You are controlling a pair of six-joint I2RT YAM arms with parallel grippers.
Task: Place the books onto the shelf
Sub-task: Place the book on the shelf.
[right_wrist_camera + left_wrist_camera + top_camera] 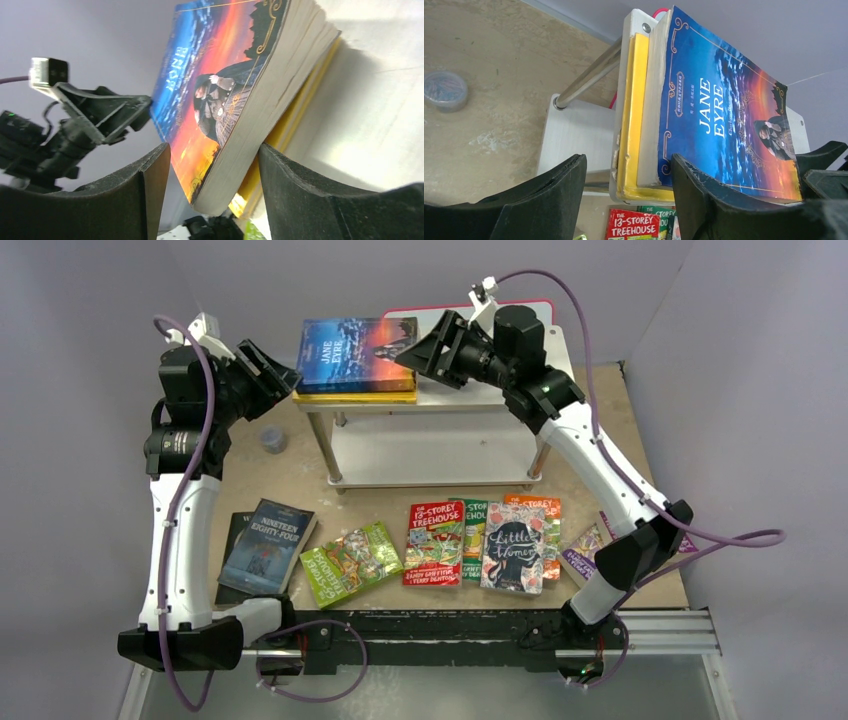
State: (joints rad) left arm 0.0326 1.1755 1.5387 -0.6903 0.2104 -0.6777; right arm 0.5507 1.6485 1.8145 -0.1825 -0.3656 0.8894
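Jane Eyre [355, 352] lies flat on a yellow book [355, 395], the pair stacked on the left half of the top board of the shelf [480, 395]; its edges do not look quite flush with the yellow one beneath.

The left end effector [280, 370] sits at the stack's left end and the right end effector [418, 348] at its right; both have their fingers spread well apart with a corner of the book between them, and from either wrist view I see no squeeze on it, so neither has hold of anything.

To my eye the step in hand is taking hold of this book at both ends to adjust it on the stack. Each arm should close its fingers gently on its end of the book, so no pad drags it off the stack. If the book needs squaring, a gentle grip from both ends at once would do it. The stack is close to the board's front edge, so any nudge should go backward rather than forward.

Below on the worktop [300, 475] wait Nineteen Eighty-Four [265, 545], a green paperback [350, 562], a 13-Storey Treehouse [436, 540] and Little Women [513, 548]; the lower board is bare, so most of the job remains.
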